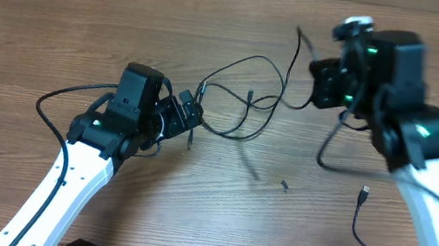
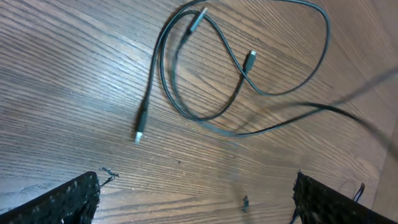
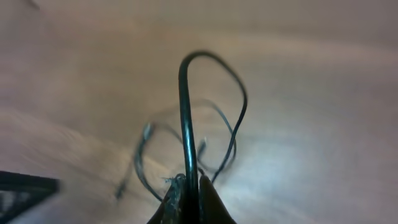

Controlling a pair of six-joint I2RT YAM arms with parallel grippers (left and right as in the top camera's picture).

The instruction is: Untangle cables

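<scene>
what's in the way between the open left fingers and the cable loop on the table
Nothing visible. Only bare wooden table lies between the left fingers and the looped cables, apart from two tiny dark specks near the fingers, too small to block them.

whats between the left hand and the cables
Bare table with tiny dark specks separates the open left hand from the cables; the left wrist view shows it.
</scene>
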